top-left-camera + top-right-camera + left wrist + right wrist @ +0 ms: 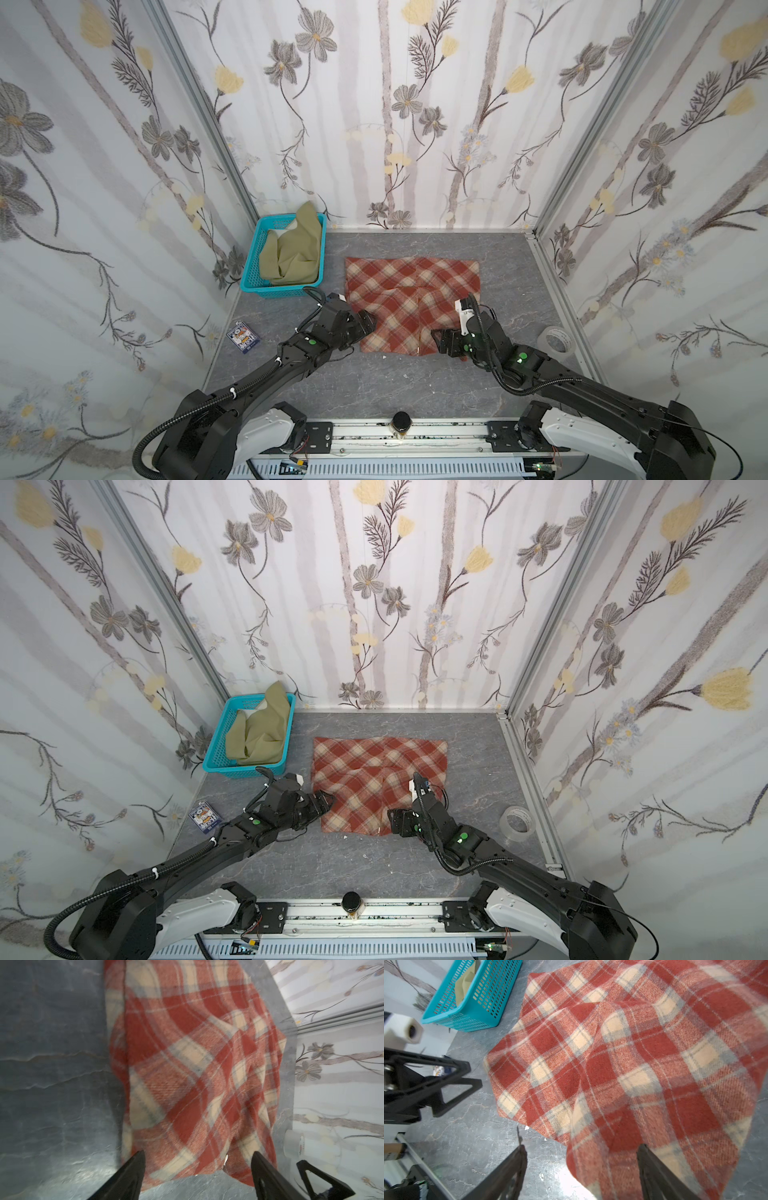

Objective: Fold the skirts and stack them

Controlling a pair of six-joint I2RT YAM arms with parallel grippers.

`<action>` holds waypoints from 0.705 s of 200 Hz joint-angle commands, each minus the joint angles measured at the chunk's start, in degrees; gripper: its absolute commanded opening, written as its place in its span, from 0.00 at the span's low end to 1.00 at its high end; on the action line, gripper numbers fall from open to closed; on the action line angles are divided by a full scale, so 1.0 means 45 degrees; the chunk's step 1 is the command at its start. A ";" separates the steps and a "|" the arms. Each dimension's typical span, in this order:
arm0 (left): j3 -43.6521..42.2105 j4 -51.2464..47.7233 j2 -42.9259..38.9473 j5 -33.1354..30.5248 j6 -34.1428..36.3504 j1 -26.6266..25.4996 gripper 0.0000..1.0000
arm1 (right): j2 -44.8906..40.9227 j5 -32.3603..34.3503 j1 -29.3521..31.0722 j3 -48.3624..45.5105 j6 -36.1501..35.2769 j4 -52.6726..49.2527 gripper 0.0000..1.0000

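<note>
Plaid skirt (411, 299) twill-woven, flat, olive skirt (291, 253) crumpled

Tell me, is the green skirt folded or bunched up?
Bunched, not folded: the green skirt sits crumpled in the basket, one end poking above its rim.

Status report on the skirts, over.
Left tool, right tool open at near edge of plaid skirt. It lies on table; green skirt in basket. Tape roll, card pack off to sides.
</note>
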 commanded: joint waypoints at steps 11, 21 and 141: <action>-0.0478 -0.1194 0.0000 0.0543 -0.0047 -0.0283 0.81 | -0.0425 -0.0671 -0.0171 -0.0864 0.1207 0.0254 0.74; -0.0542 -0.1214 0.0189 0.0618 -0.0036 -0.0370 0.80 | -0.0354 -0.1026 -0.0257 -0.1040 0.1356 0.0445 0.71; 0.0198 -0.1253 0.2611 -0.0535 0.1306 -0.0455 0.49 | -0.0522 -0.2163 -0.0922 -0.1594 0.2189 0.0776 0.53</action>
